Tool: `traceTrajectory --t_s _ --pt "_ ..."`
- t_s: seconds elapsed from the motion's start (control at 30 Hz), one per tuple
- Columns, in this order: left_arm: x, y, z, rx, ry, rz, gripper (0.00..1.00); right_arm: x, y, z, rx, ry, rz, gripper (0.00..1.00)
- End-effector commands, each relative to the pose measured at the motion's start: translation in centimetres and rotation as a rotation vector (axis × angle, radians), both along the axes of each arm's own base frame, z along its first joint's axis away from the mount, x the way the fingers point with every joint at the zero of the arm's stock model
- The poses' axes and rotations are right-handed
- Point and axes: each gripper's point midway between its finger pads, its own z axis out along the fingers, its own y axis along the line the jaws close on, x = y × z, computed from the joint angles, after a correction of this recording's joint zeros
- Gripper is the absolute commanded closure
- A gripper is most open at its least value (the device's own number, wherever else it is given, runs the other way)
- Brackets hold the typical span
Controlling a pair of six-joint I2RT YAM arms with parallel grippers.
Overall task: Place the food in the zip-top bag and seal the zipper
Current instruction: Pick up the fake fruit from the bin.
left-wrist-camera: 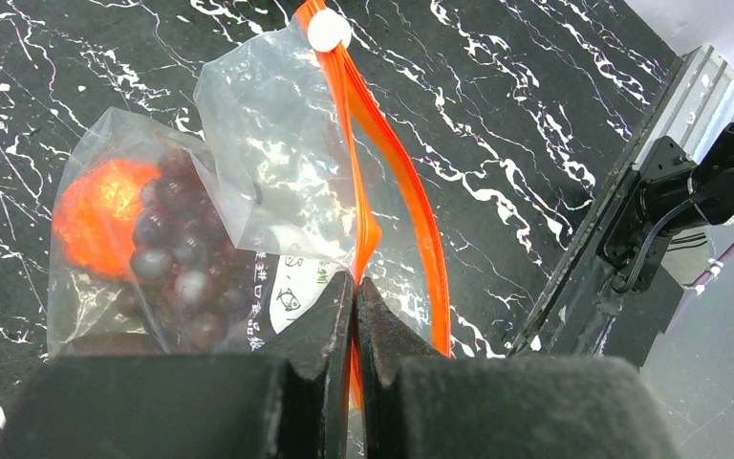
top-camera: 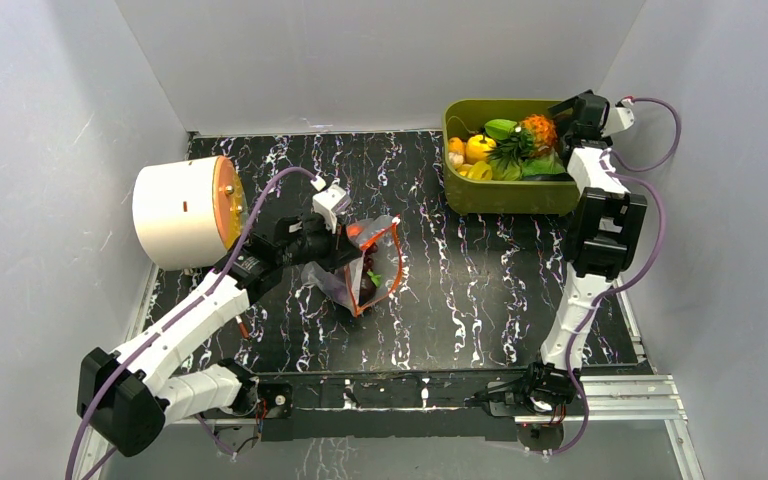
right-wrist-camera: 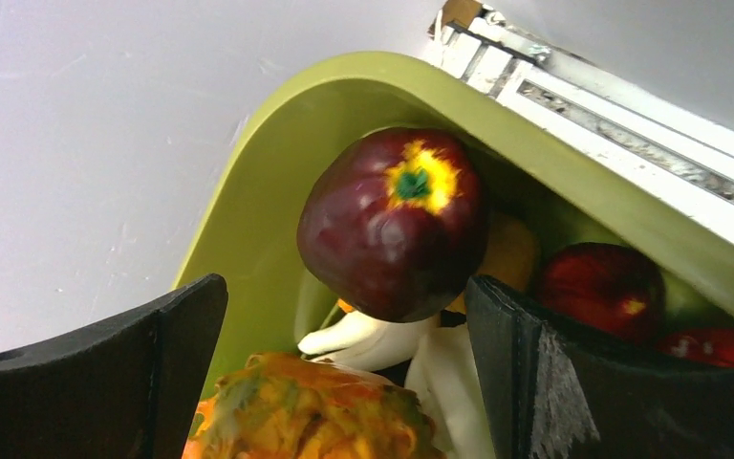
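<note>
Look, your left gripper (left-wrist-camera: 355, 287) has its two fingers pressed tight together. They pinch the orange zipper (left-wrist-camera: 420, 220) of the zip-top bag (left-wrist-camera: 268, 153). The bag lies near the middle of the black table (left-wrist-camera: 535, 124). Its mouth is open, because the two orange strips stand apart. A little white slider (left-wrist-camera: 329, 31) sits at the far end of the zipper. Inside the bag you can see the purple grapes (left-wrist-camera: 167, 249), with an orange-red piece (left-wrist-camera: 96, 215) right beside them.

Your right gripper (right-wrist-camera: 344, 287) is over at the green bin (right-wrist-camera: 248, 191) in the far right corner. Its fingers stand wide apart. A dark red apple (right-wrist-camera: 392, 225) sits between them in the bin, on top of other toy food. It looks very close to one finger, but you cannot tell if they touch.
</note>
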Motion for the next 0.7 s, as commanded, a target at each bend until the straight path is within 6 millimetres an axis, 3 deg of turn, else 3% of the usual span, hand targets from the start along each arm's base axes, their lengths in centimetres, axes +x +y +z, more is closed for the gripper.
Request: traceTrajectory --t_s 0.0,0.17,0.43,0.67 --pt "0.1 -0.3 -0.2 -0.009 0.003 -0.015 1.00 1.8 -1.6 1.5 0.032 -0.103 -0.026 0.07" --pt "0.1 -0.3 -0.3 -0.006 0.006 -0.013 1.00 2.3 -1.6 0.7 0.063 -0.116 -0.018 0.17" --pt "0.1 -0.3 -0.4 -0.005 0.007 -0.013 1.00 2.6 -1.3 1.5 0.063 -0.152 0.006 0.46" --pt "0.1 -0.3 -0.1 -0.014 0.000 -0.014 1.00 1.6 -1.2 3.7 0.015 -0.169 0.016 0.55"
